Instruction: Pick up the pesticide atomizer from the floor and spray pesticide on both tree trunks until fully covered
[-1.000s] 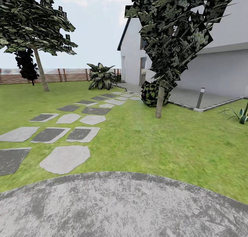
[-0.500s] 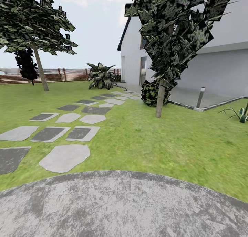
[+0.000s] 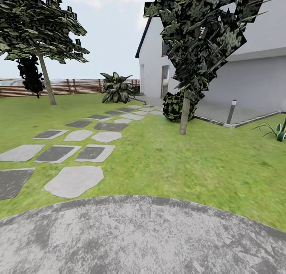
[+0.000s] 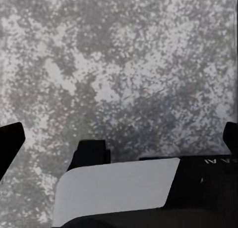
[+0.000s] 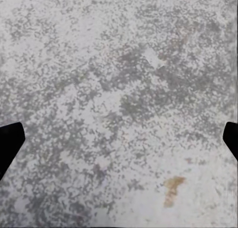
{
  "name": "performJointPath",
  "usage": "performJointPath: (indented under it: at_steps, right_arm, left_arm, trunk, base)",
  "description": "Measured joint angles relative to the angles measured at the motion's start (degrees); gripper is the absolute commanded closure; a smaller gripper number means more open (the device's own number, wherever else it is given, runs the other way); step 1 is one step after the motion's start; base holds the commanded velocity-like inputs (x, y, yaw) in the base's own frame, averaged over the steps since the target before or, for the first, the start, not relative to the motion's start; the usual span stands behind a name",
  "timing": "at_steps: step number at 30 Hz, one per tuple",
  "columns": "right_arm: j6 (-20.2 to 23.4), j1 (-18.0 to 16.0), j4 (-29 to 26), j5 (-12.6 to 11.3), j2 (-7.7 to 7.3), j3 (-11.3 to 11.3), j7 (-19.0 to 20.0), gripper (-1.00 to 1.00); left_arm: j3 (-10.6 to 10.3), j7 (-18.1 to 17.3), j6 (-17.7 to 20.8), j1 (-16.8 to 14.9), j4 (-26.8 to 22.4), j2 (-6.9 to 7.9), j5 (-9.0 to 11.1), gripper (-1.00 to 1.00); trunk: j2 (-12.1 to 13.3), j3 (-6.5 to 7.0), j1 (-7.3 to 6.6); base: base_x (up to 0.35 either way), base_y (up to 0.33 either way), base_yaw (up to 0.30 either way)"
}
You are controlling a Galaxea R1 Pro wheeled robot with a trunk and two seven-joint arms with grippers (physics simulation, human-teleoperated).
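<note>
Nearest, a round grey slab (image 3: 143, 238) is seen, with lawn (image 3: 190, 166) beyond it. Both grippers, left (image 4: 119, 139) and right (image 5: 119, 139), are held over mottled grey stone, fingertips (image 4: 10, 139) wide apart at the frame edges, nothing between them. Stepping stones (image 3: 73, 180) are laid at left, running far toward the house (image 3: 246, 79). An upright tree (image 3: 183, 115) is set mid-right beside a bush (image 3: 172, 107); a leaning tree (image 3: 47, 83) stands far left by the fence (image 3: 79, 86).
</note>
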Motion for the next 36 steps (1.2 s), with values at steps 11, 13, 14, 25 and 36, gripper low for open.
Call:
performJointPath:
  at_steps: [11,13,14,25,36]
  right_arm:
    - [-10.1,-0.2,-1.9,-0.1,-0.12,-0.1,0.0,-1.0]
    - [-10.4,-0.2,-1.8,-0.1,-0.13,-0.1,0.0,-1.0]
    - [-10.5,-0.2,-1.7,-0.1,-0.14,-0.1,0.0,-1.0]
    - [-10.7,-0.2,-1.5,0.0,-0.15,0.0,0.1,-1.0]
    - [-10.7,-0.1,-0.9,0.0,-0.08,0.0,0.0,-1.0]
  left_arm:
    - [0.4,0.2,-0.6,-6.2,-3.6,-0.3,0.1,-1.0]
    - [0.5,0.2,-0.7,-6.1,-5.6,-0.07,0.0,-1.0]
    - [0.5,0.1,-0.8,-6.0,-6.0,0.04,0.1,-1.0]
    - [0.3,0.2,-9.5,-5.7,-7.1,0.92,-0.1,-1.0]
    - [0.4,0.3,-10.9,-5.7,-7.0,1.77,-0.1,-1.0]
  trunk:
    - [-4.4,-1.98,2.42]
    - [-4.8,-2.17,2.64]
    - [-4.8,-2.17,2.64]
    - [-4.8,-2.17,2.64]
    - [-7.6,-3.96,4.17]
  base:
    - [0.0,0.0,0.0]
    - [0.0,0.0,0.0]
    - [0.0,0.0,0.0]
    - [0.0,0.0,0.0]
    - [0.0,0.0,0.0]
